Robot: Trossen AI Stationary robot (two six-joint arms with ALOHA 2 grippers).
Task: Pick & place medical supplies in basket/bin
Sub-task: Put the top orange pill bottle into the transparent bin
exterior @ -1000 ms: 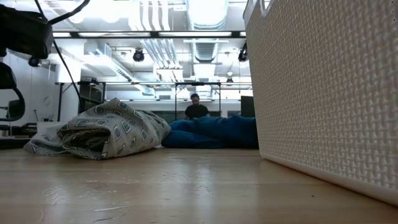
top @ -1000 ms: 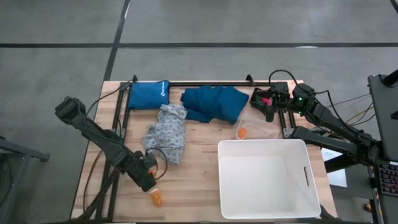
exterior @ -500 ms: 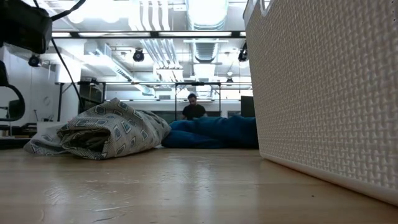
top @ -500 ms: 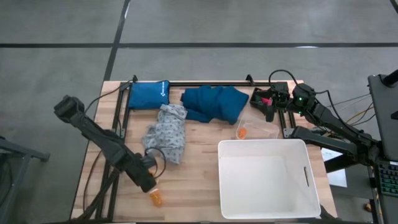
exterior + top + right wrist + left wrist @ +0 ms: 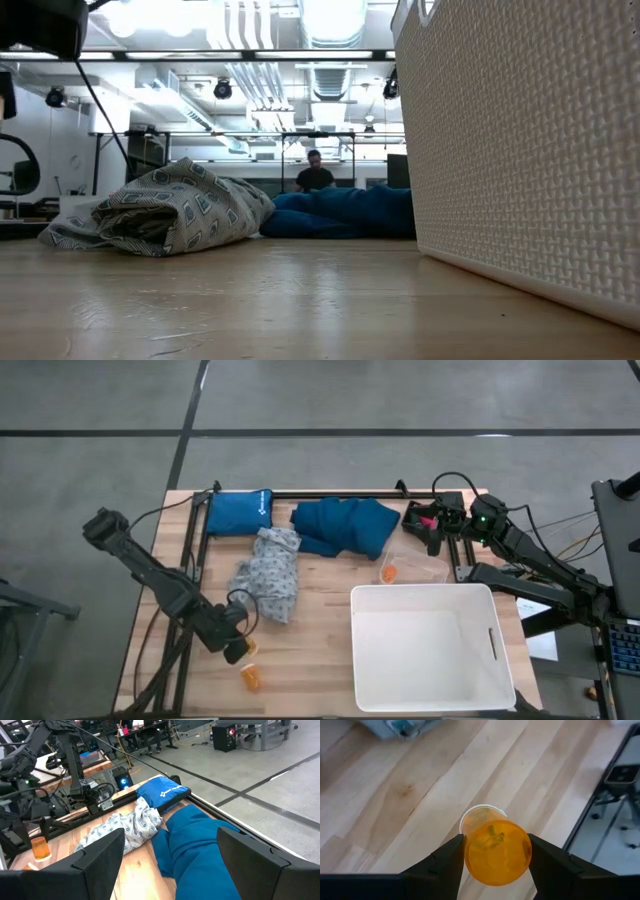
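Note:
My left gripper [image 5: 238,648] [image 5: 496,841] hovers over the table's near left part, shut on a small orange pill bottle [image 5: 496,851]. A second orange bottle [image 5: 251,679] lies on the wood just nearer the edge. The pale patterned garment [image 5: 268,574] and the dark teal garment [image 5: 346,525] lie bunched on the table's far half. The white tub [image 5: 430,690] stands on the near right part. My right gripper [image 5: 429,532] [image 5: 170,834] waits open at the far right edge, with a small pink-red piece [image 5: 428,519] beside it. No green blocks show. My left gripper pinches the orange bottle's body [image 5: 470,851] between its two fingers, one on each side. The bottle lies along the fingers, base toward the wrist and white cap [image 5: 481,811] pointing away, down at the table. It hangs clear of the wood.
A bright blue pouch [image 5: 240,512] lies at the far left. A clear packet [image 5: 418,568] with an orange piece [image 5: 388,572] sits between the teal garment and the tub. Black rails run along the far edge and both sides. Bare wood lies between the left gripper and the tub.
My left arm has risen with the bottle in its fingers and drawn slightly toward the table's left edge; the bottle now shows just right of the gripper's fingertips in the high view. The other things have kept still.

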